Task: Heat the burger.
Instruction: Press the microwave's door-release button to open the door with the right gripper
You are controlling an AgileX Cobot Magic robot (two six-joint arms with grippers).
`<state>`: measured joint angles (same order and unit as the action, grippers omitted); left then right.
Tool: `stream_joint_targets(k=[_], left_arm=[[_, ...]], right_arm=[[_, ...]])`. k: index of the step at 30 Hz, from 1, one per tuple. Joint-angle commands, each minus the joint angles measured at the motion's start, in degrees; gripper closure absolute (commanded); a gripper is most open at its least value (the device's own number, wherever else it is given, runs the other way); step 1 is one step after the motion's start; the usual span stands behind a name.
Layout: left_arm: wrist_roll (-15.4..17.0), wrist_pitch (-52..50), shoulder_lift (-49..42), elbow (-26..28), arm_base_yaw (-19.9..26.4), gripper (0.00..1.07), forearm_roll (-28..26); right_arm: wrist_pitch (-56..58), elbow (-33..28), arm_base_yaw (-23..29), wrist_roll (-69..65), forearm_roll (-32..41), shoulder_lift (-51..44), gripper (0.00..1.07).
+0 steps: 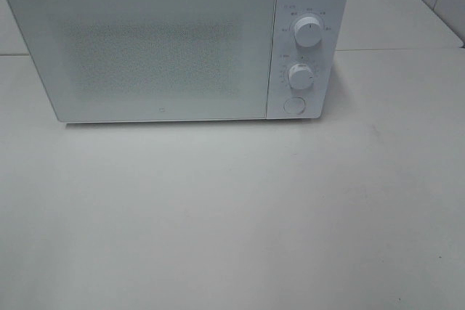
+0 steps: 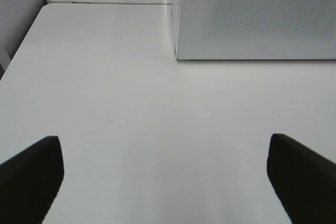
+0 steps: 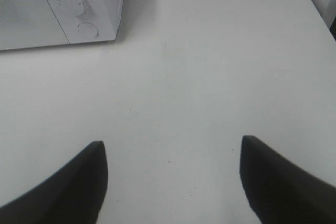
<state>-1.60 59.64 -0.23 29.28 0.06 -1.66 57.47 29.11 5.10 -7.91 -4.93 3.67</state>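
From the high camera, a white microwave (image 1: 145, 41) fills the upper left of the frame on a pale table (image 1: 232, 215), door shut, with two dials (image 1: 308, 33) and a round button (image 1: 293, 104) on its right panel. The burger cannot be seen in any view.

In the left wrist view, the left gripper (image 2: 165, 177) hangs over bare table, jaws spread wide and holding nothing.

In the right wrist view, the right gripper (image 3: 170, 182) is likewise spread and holds nothing, facing bare table to the right of the microwave.
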Motion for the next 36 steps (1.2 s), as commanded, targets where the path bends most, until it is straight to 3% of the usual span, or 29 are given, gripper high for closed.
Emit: stream_joint_targets(k=[1,6,26,36], left_arm=[[0.5,-0.2,-1.3,-0.3,0.1,0.09,0.0],[0.5,-0.2,-1.3,-0.3,0.1,0.09,-0.1],[0.5,-0.2,-1.2,-0.3,0.1,0.09,0.0],[0.5,-0.2,-1.2,-0.3,0.1,0.09,0.0]], right_arm=[[0.2,-0.1,-2.3,-0.2,-0.5,-4.1,0.38],[0.2,-0.2,-4.5,0.2,-0.3,-5.4,0.38],[-0.3,0.6,-4.4,0.2,-0.6,-4.7,0.38],[-10.7,3.1,-4.4,0.2,-0.6,8.0,0.31]])
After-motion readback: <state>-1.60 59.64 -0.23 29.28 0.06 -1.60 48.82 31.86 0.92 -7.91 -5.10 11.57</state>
